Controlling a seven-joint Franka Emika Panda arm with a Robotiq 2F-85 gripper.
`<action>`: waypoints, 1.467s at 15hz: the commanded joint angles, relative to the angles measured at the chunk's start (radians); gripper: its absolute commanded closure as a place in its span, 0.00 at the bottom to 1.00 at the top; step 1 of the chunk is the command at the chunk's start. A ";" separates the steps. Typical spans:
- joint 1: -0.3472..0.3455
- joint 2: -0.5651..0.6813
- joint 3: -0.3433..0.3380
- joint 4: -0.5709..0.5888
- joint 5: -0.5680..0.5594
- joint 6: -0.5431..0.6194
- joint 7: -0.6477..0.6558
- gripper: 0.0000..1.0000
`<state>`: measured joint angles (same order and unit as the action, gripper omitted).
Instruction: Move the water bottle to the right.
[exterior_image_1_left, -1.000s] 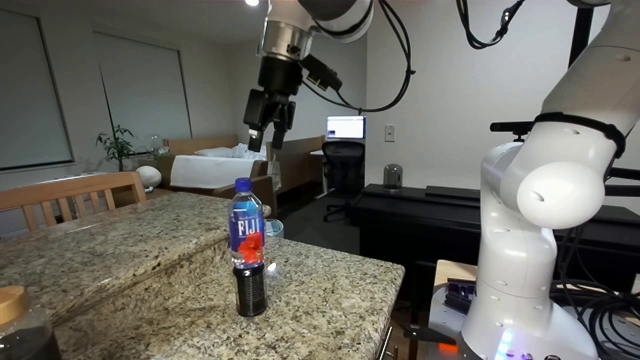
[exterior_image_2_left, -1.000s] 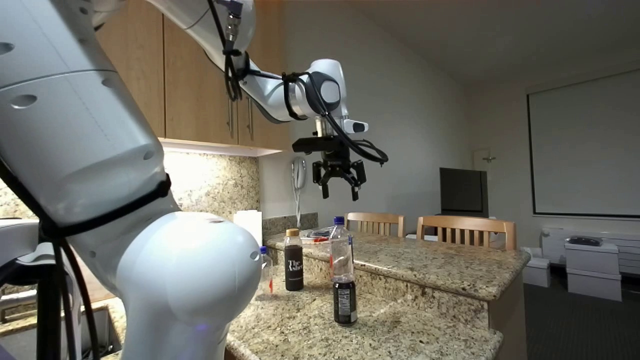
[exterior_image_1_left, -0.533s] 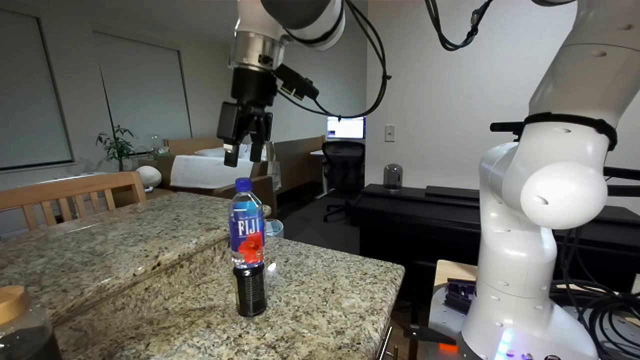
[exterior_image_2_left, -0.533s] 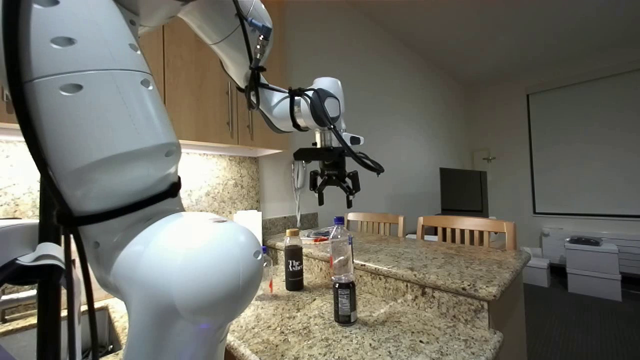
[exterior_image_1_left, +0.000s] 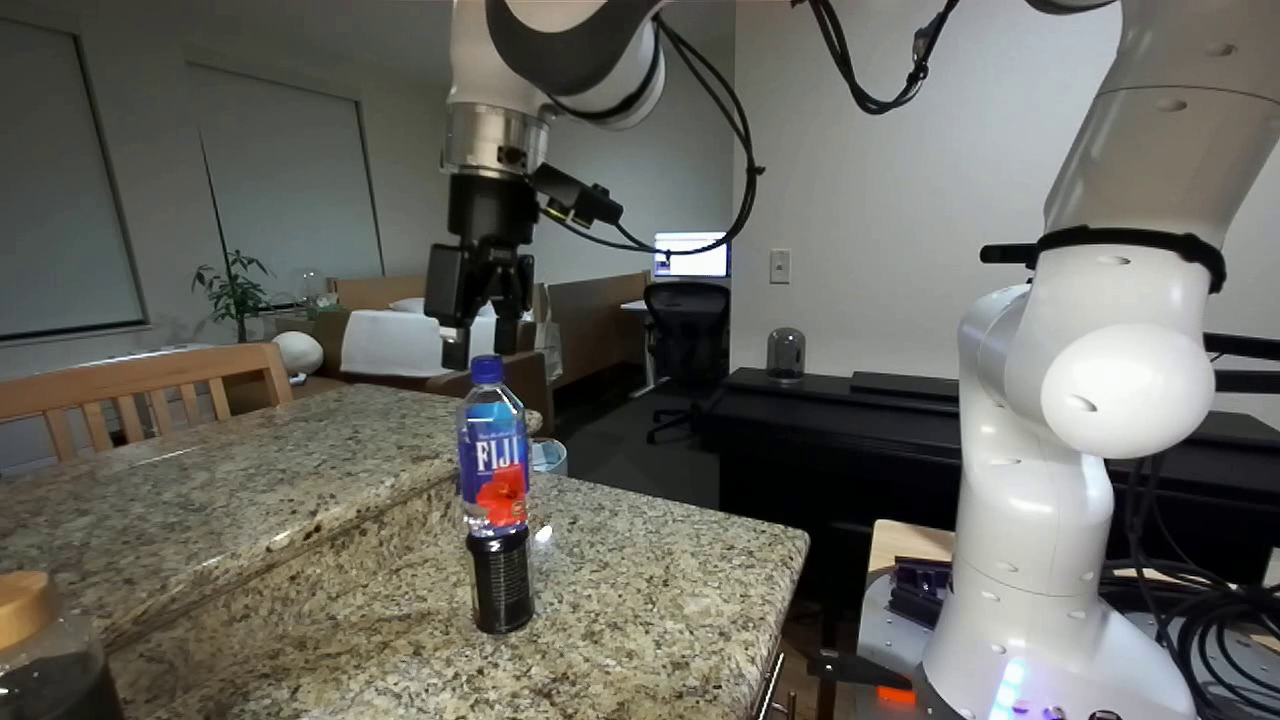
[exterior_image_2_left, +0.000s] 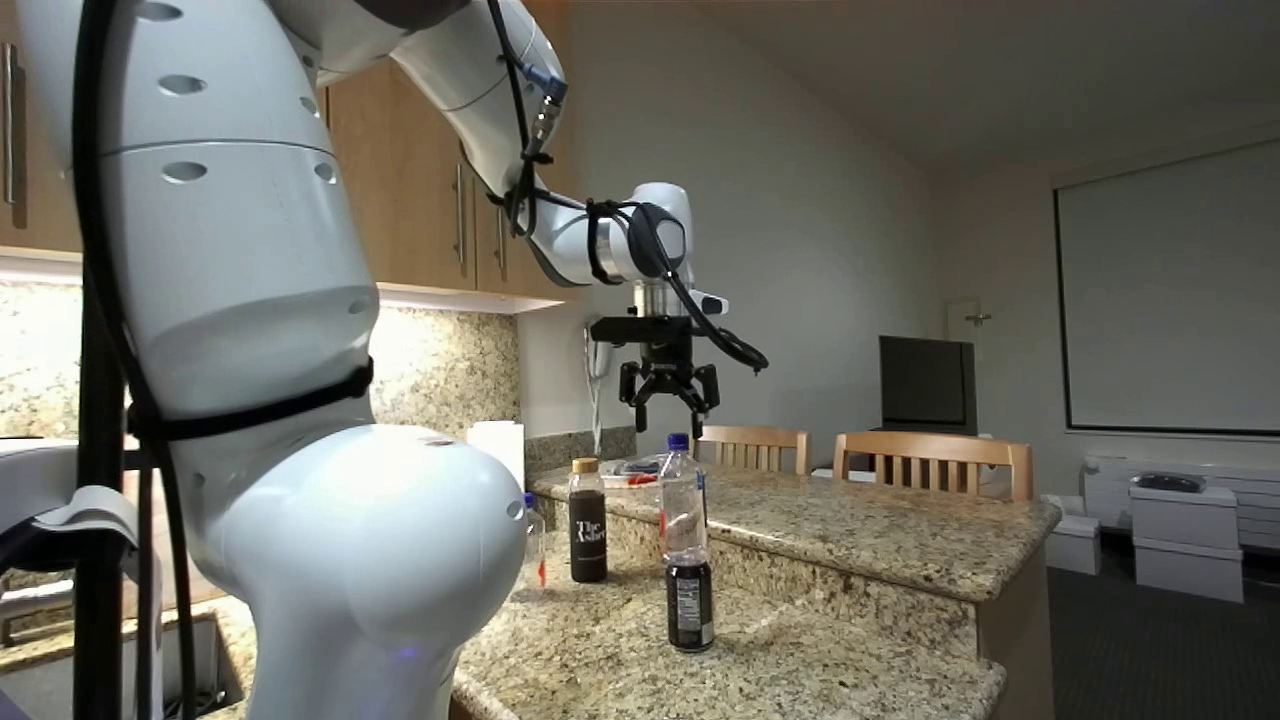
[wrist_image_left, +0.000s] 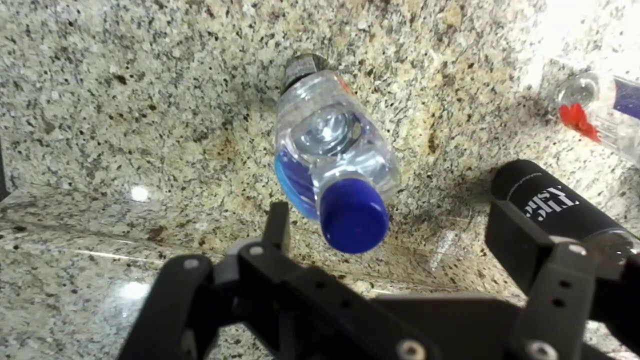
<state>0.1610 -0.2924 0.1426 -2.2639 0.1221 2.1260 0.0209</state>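
The water bottle (exterior_image_1_left: 494, 460), clear with a blue cap and a blue label with a red flower, stands upright on top of a dark can (exterior_image_1_left: 502, 585) on the granite counter. The bottle (exterior_image_2_left: 684, 510) and can (exterior_image_2_left: 690, 605) show in both exterior views. My gripper (exterior_image_1_left: 481, 350) is open and empty, pointing down just above the cap; it also shows in an exterior view (exterior_image_2_left: 669, 424). In the wrist view, the bottle's blue cap (wrist_image_left: 354, 216) appears between the open fingers (wrist_image_left: 395, 235), nearer the left finger, not gripped. The can (wrist_image_left: 302, 67) is mostly hidden behind the bottle there.
A black bottle with a wooden cap (exterior_image_2_left: 588, 525) and a second clear blue-capped bottle (exterior_image_2_left: 533, 550) stand on the lower counter. A raised granite ledge (exterior_image_2_left: 850, 520) runs beside the stack. The counter edge (exterior_image_1_left: 800, 545) lies toward the robot base.
My gripper has moved down and across to just above the bottle's cap, staying open. The bottle and can have not moved.
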 joint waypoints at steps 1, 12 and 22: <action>-0.009 0.019 0.012 0.001 -0.024 0.027 0.037 0.00; -0.013 0.051 0.012 0.002 -0.063 0.048 0.078 0.33; -0.015 0.050 0.013 0.001 -0.081 0.074 0.083 0.86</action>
<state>0.1576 -0.2429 0.1430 -2.2614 0.0665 2.1799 0.0691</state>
